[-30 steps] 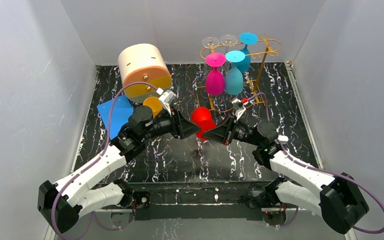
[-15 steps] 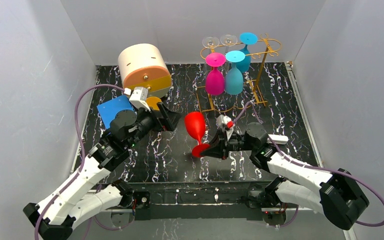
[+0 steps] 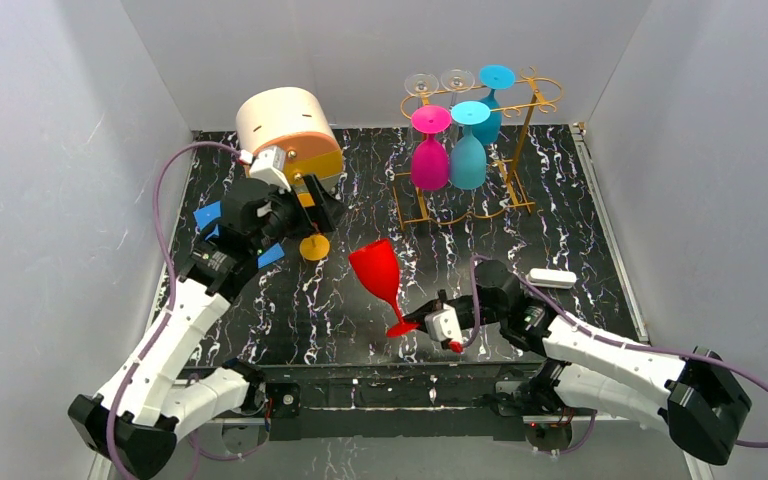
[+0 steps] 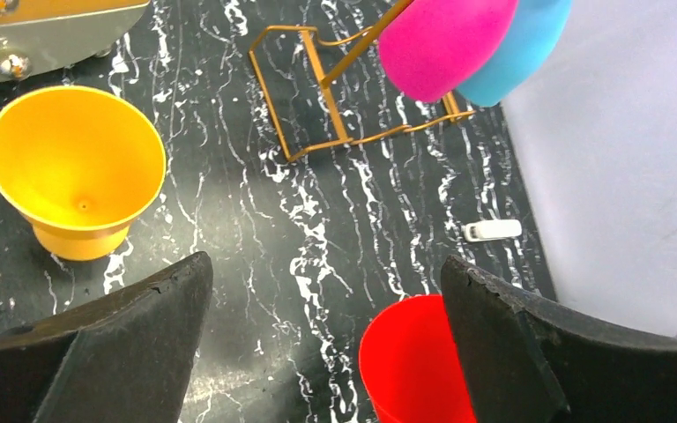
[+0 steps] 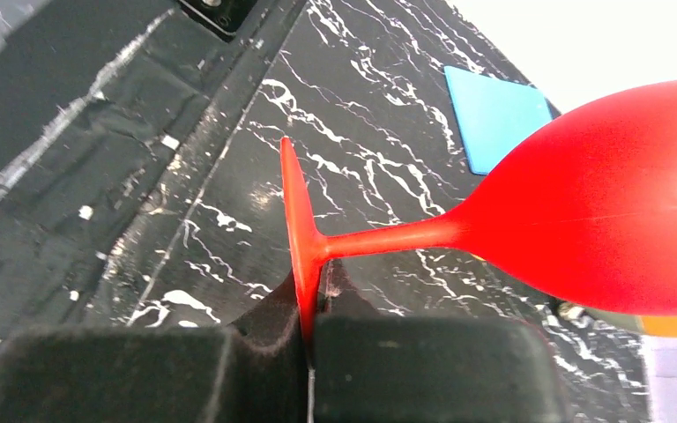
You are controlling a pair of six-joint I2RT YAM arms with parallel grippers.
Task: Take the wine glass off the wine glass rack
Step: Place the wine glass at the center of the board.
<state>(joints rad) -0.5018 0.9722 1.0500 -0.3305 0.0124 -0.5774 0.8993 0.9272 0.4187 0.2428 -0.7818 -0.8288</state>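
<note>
The red wine glass (image 3: 378, 268) (image 5: 599, 229) is off the rack, tilted with its bowl up and to the left, over the near middle of the table. My right gripper (image 3: 413, 322) (image 5: 311, 310) is shut on the edge of its round foot (image 5: 296, 220). My left gripper (image 3: 320, 207) (image 4: 326, 269) is open and empty at the back left, above an orange glass (image 4: 75, 167); the red glass's rim (image 4: 410, 361) shows beside its right finger. The golden wine glass rack (image 3: 522, 125) stands at the back with pink (image 3: 429, 152), blue (image 3: 468, 150) and clear (image 3: 422, 83) glasses hanging on it.
A cream and orange cylindrical container (image 3: 285, 140) sits at the back left. A blue card (image 3: 210, 214) lies under the left arm. A small white object (image 3: 552, 277) lies at the right. Grey walls enclose the black marbled table (image 3: 350, 300).
My left gripper opened, let go of the red glass and drew back to the left. My right gripper carried the glass toward the near edge and turned its bowl upward.
</note>
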